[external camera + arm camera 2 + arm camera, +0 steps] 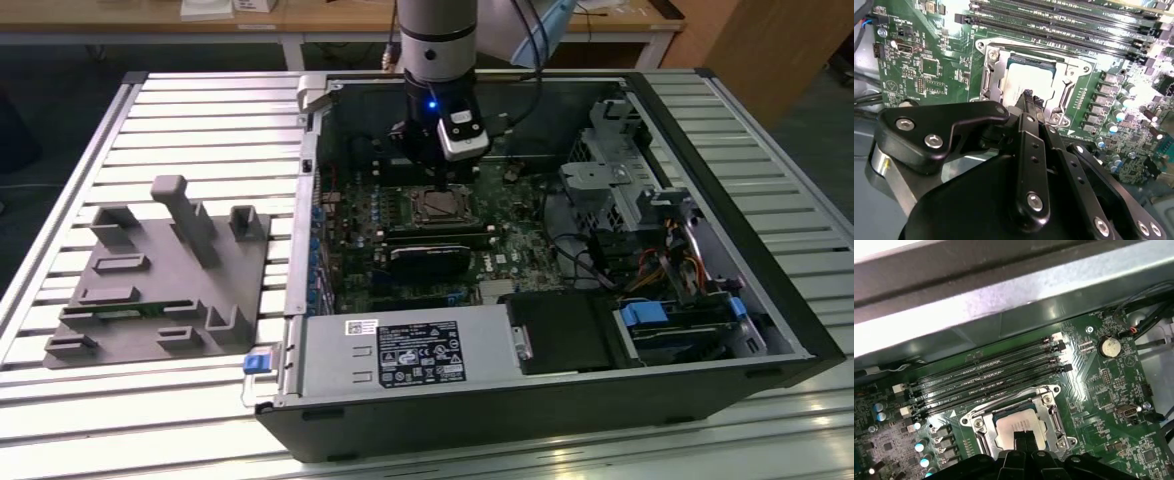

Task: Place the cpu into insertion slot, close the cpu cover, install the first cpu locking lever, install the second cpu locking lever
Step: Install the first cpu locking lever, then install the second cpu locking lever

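My tool (1031,97) hangs inside the open computer case (747,300), its two fingertips (1025,437) drawn together and holding nothing, right over the insertion slot (438,205). The cpu (1016,424) lies flat in that slot, its dull silver top showing through the square window of the cpu cover (999,70), which lies down around it. Memory slots (989,375) run just beside the socket on the green motherboard (929,70).
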Robot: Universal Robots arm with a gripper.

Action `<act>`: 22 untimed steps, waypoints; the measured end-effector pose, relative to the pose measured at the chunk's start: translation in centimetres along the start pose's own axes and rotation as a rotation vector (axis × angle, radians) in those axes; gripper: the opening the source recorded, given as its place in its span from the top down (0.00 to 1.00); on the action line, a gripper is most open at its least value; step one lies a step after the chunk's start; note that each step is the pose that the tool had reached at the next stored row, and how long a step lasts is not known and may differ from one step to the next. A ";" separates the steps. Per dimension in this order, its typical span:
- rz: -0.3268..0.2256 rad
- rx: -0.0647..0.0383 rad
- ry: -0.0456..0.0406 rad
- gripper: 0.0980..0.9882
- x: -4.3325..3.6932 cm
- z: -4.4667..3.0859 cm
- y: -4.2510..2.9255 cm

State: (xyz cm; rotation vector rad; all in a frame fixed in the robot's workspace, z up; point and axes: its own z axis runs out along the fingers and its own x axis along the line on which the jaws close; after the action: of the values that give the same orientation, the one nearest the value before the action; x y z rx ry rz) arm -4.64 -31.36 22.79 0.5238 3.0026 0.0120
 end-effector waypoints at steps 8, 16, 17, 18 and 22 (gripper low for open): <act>0.000 0.000 0.0000 0.99 -0.19 0.00 -0.55; 0.000 0.000 0.0000 0.99 -0.23 0.00 -0.64; 0.000 0.000 0.0001 0.99 -0.23 0.00 -0.64; 0.000 0.000 0.0001 0.99 -0.23 0.00 -0.65; 0.000 0.000 0.0001 0.99 -0.25 -0.21 -0.65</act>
State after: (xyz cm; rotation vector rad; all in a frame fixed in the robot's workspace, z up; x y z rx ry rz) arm -4.65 -32.06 23.01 0.5239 3.0027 0.0114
